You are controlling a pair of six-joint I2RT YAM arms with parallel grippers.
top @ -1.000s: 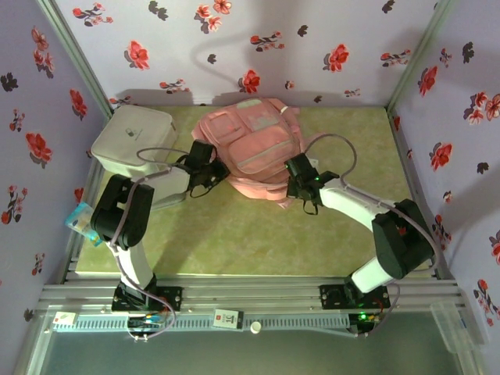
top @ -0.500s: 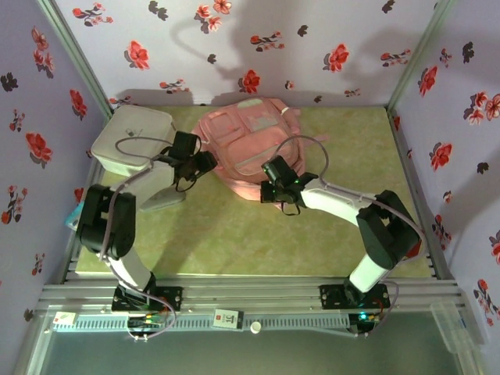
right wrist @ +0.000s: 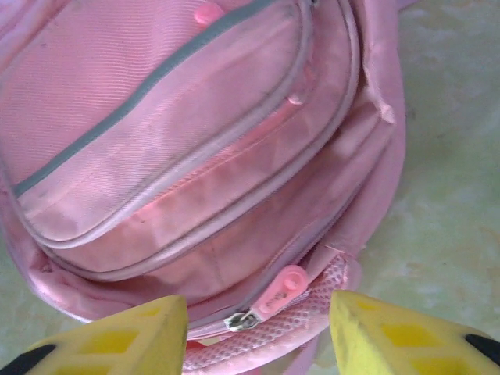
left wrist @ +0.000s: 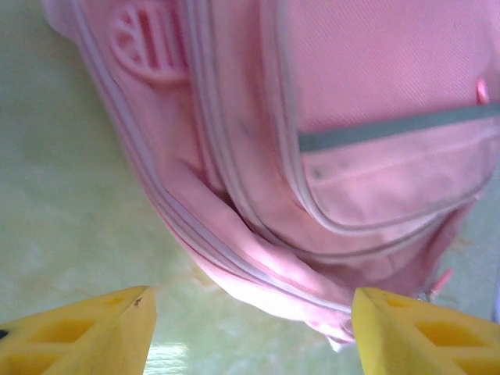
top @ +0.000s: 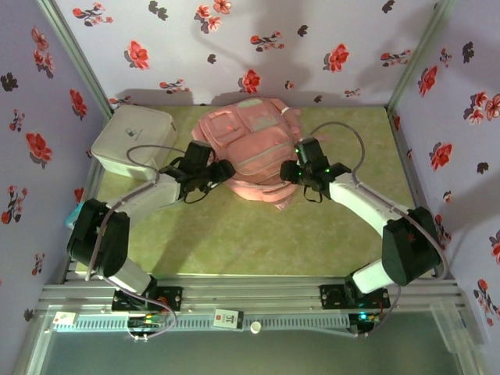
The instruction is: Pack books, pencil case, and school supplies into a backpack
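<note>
The pale-pink backpack lies flat at the back middle of the table, its zips shut. My left gripper is at its lower left edge, open. In the left wrist view its yellow fingers flank the backpack's bottom seam without touching it. My right gripper is at the lower right corner, also open. In the right wrist view a pink zip pull lies on the backpack between the fingertips, free of both. The books, pencil case and school supplies are out of view.
A white rounded-corner box stands at the back left, close behind my left forearm. A pale blue item sits at the left table edge. Flowered walls close the back and both sides. Bare green tabletop lies in front of the backpack.
Both grippers have opened. The left one stayed close to the backpack's edge. The right one swung left, then back right to the lower right corner.
</note>
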